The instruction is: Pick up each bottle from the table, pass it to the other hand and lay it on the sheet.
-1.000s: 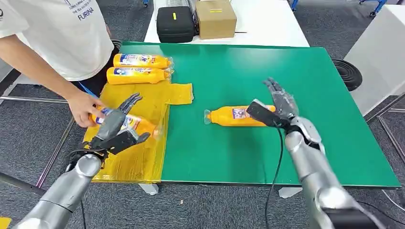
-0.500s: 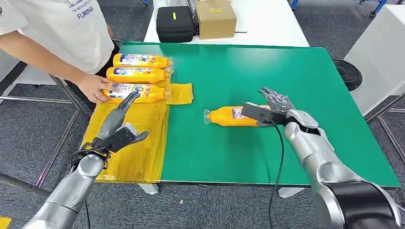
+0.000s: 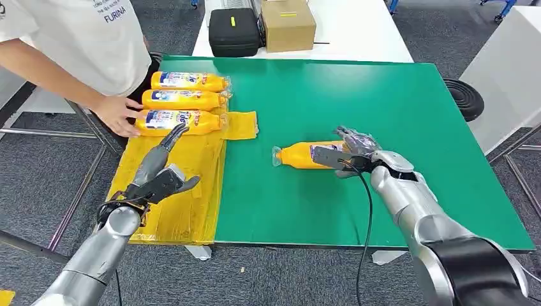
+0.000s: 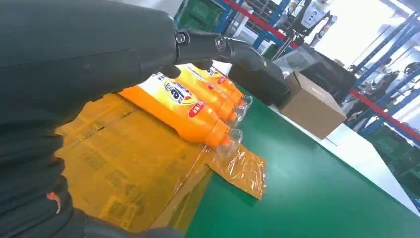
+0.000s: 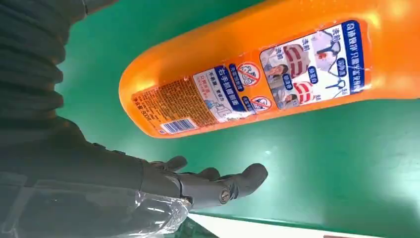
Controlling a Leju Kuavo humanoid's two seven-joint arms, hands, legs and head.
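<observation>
Three orange detergent bottles lie side by side at the far end of the yellow sheet (image 3: 185, 185), caps pointing right: far bottle (image 3: 188, 81), middle bottle (image 3: 184, 100), near bottle (image 3: 180, 121). A person's hand (image 3: 118, 115) rests on the base of the near one. Judged from this layout, three placements are done.

One bottle left: the fourth bottle (image 3: 309, 155) lies on its side on the green desk (image 3: 395, 95), right of the sheet and well apart from it, cap toward the sheet.

Right hand (image 3: 354, 152) is at the base end of the fourth bottle. Its fingers (image 5: 237, 181) are spread and lie beside the bottle, green desk showing between them and the orange body; no grip yet. Pick-up, hand-over and lay-down all remain for this bottle.

Left hand (image 3: 159, 175) hovers over the middle of the sheet, fingers apart, holding nothing.

View differences: the head view makes the right hand look as though it is on the bottle; the right wrist view shows the gap, and also the back label and barcode near the base. The left wrist view shows the three laid bottles from low down, their clear caps at the sheet's edge, which the head view shows less plainly. A black case (image 3: 234, 32) and a cardboard box (image 3: 288, 24) sit on the white table beyond the desk.
</observation>
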